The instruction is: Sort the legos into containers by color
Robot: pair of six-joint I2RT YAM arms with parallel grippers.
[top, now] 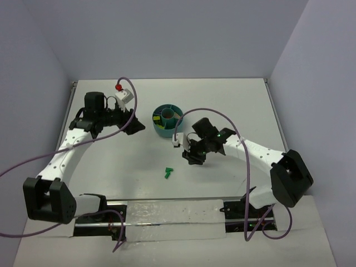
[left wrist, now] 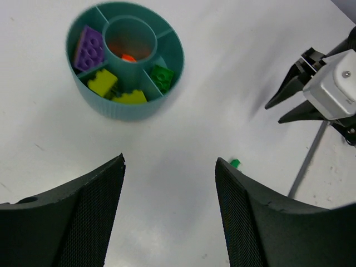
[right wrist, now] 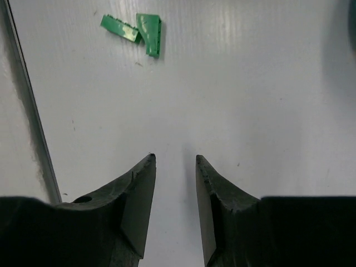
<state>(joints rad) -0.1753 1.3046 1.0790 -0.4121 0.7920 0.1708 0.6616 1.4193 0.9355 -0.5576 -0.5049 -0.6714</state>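
Two green bricks [right wrist: 147, 32] lie touching on the white counter [top: 233, 105], at six o'clock from the teal bowl [top: 168, 119]. The left end effector [left wrist: 169, 183] gapes wide, empty; the right end effector [right wrist: 175, 167], narrowly parted and empty, sits at two o'clock from them.

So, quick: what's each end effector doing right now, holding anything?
Left end effector: open wide, holding nothing.
Right end effector: open by a narrow gap, holding nothing.
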